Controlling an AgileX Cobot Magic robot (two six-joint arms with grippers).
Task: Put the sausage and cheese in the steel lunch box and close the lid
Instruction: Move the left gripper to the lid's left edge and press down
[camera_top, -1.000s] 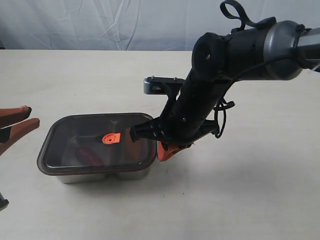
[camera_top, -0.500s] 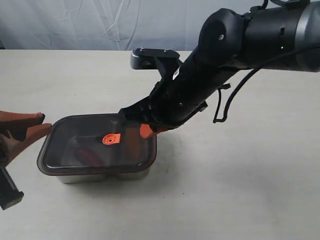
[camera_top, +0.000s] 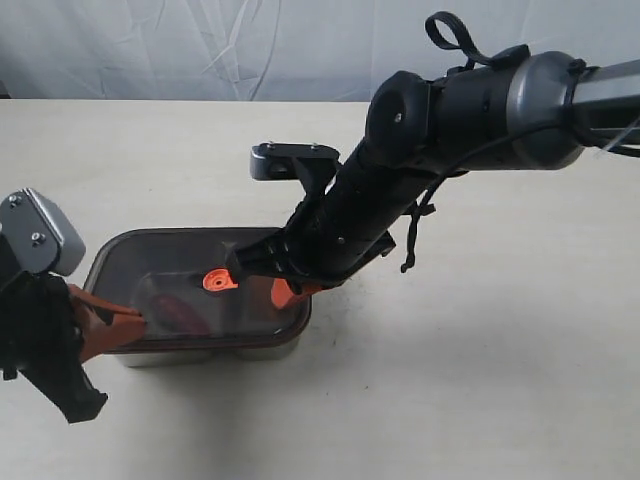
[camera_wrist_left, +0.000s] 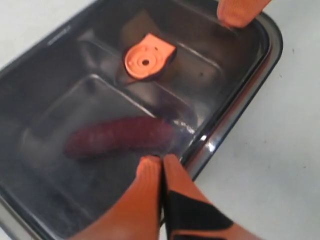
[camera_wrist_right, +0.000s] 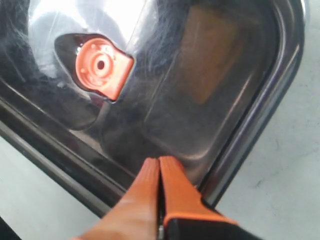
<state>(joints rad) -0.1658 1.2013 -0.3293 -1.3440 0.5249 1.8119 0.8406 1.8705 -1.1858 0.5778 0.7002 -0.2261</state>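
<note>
The dark smoky lid (camera_top: 180, 270) lies on the steel lunch box (camera_top: 200, 352), with its orange valve tab (camera_top: 218, 280) at the centre. Through the lid I see the red sausage (camera_wrist_left: 120, 136) in one compartment. A dim orange-brown shape, the cheese (camera_wrist_right: 210, 60), shows in the other. My left gripper (camera_top: 140, 318) is shut, tips down on the lid's left part (camera_wrist_left: 161, 159) just beside the sausage. My right gripper (camera_top: 285, 292) is also shut, tips on the lid near its right end (camera_wrist_right: 159, 161). Neither holds anything.
The box stands on a pale table (camera_top: 480, 380) with a white cloth backdrop (camera_top: 200, 45) behind. The right arm's dark bulk (camera_top: 400, 180) reaches over the box from the back right. The left wrist's grey camera block (camera_top: 35, 232) sits left of the box.
The left gripper came in from the left edge, closing, and lowered onto the lid's left part. The right gripper moved from beside the box's right end onto the lid.
</note>
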